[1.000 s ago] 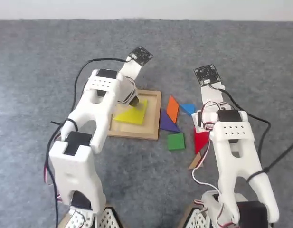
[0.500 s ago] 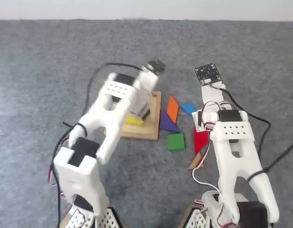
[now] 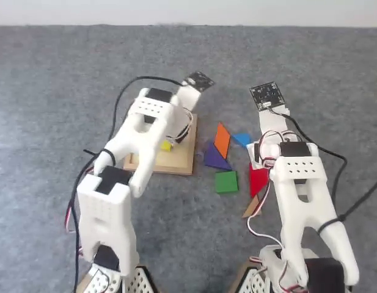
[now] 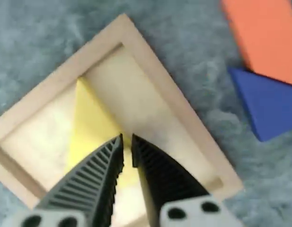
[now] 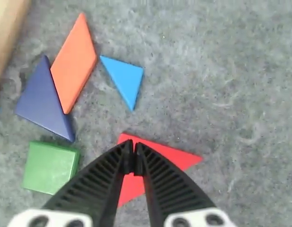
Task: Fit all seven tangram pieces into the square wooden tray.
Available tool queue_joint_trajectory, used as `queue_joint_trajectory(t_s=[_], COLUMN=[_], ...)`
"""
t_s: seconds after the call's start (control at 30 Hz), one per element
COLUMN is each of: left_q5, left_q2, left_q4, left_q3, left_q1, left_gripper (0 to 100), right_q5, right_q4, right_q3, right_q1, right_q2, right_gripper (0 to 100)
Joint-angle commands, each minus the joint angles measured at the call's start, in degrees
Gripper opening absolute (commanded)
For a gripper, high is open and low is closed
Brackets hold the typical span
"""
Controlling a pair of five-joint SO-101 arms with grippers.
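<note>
Left gripper (image 4: pixel 127 138): jaws closed, above yellow triangular piece (image 4: pixel 91 120) inside square wooden tray (image 4: pixel 158 80).
Right gripper (image 5: pixel 133 144): jaws closed, over red triangular piece (image 5: pixel 176 156) on grey carpet (image 5: pixel 221 71).

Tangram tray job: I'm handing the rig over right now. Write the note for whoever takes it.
Left gripper: shut, empty, over the yellow triangle in the tray.
Right gripper: shut, empty, above the red triangle.
Done: the yellow triangle lies in the tray.
Left: six pieces out on the carpet beside the tray: orange parallelogram, dark blue triangle, light blue triangle, green square, red triangle, brown triangle.
</note>
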Motion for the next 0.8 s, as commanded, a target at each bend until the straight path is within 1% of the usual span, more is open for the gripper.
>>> queue_joint_trajectory(t_s=[0.0,0.17,0.27,0.37,0.43,0.47,0.57,0.63,0.77], left_q5=[5.89,9.93,12.4,12.66,11.6,10.55,8.18,6.51,5.36], left_q2=[-0.88,-0.79,-0.79,-2.02,-3.87,-4.57,-5.98,-6.42,-6.68], left_q4=[-0.26,-2.81,-3.34,-0.18,1.67,2.37,2.37,2.29,2.55], left_q3=[-4.44,-6.02,-6.2,-6.37,-6.02,-5.67,-3.56,-2.59,-2.77], left_q1=[-1.76,-2.11,-3.16,-7.12,-10.46,-11.69,-12.31,-11.43,-12.75], left_gripper=[3,3,3,3,4,6,14,18,18], right_q5=[-0.09,0.0,2.55,3.16,-0.7,-2.99,-6.59,-8.35,-16.44], right_q4=[-1.19,-1.01,-0.57,-1.19,-1.36,-1.89,-3.03,-2.68,-2.51], right_q3=[-0.53,-0.35,-0.44,-2.46,-5.19,-7.12,-15.03,-21.71,-32.79], right_q1=[0.57,-0.22,-5.23,-12.26,-15.34,-16.57,-20.0,-21.67,-22.73], right_q2=[-0.22,-0.22,-0.75,0.13,2.95,5.32,15.78,22.37,30.81], right_gripper=[0.9,0.9,0.8,0.9,2.2,4.6,13.2,14.0,13.7])
